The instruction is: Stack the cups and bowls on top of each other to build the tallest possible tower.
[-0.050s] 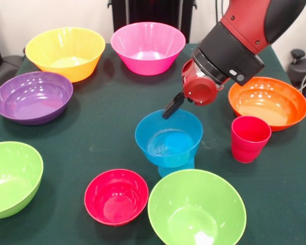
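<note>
A blue bowl [169, 137] rests on top of a light blue cup [176, 166] near the table's middle, forming a short tower. My gripper [172, 106] is tilted and closed on the bowl's far rim, its black tip pointing down-left. A glossy red rounded part [200, 88] sits at the arm's end. The red-pink cup [250, 139] stands upright to the right of the tower. A small red bowl [116, 196] lies in front, at the left.
Large bowls ring the table: yellow-orange [65, 52], pink [148, 47], purple [33, 97], orange [268, 102], and lime green ones at the front [196, 210] and the left edge [10, 178]. The cloth [102, 127] is dark green.
</note>
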Available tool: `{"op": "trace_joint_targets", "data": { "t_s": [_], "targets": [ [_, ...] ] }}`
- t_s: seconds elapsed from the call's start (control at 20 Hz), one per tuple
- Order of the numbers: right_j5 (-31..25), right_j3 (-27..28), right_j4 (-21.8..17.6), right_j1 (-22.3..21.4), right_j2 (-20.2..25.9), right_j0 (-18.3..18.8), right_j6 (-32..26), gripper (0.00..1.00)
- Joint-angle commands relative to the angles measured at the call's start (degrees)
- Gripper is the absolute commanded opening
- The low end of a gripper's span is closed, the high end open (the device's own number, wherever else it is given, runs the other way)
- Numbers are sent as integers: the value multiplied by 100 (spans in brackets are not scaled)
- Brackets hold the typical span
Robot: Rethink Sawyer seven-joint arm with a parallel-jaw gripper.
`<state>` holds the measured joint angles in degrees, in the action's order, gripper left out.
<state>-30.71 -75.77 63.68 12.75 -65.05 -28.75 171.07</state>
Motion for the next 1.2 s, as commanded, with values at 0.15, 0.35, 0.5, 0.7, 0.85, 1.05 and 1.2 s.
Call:
{"op": "trace_joint_targets", "data": {
  "t_s": [0.15, 0.35, 0.5, 0.7, 0.85, 1.05, 1.2],
  "targets": [
    [-1064, 743, -237, 311, 552, 98, 2060, 0],
    [-1110, 765, -267, 309, 548, 84, 2126, 0],
    [-1099, 762, -293, 298, 567, 73, 2166, 0],
    [-1061, 688, -350, 248, 632, 40, 2149, 0],
    [-983, 626, -375, 231, 676, 21, 2091, 0],
    [-942, 607, -366, 221, 700, 17, 2080, 0],
    [-998, 646, -366, 217, 688, 29, 2110, 0]
  ]
}}
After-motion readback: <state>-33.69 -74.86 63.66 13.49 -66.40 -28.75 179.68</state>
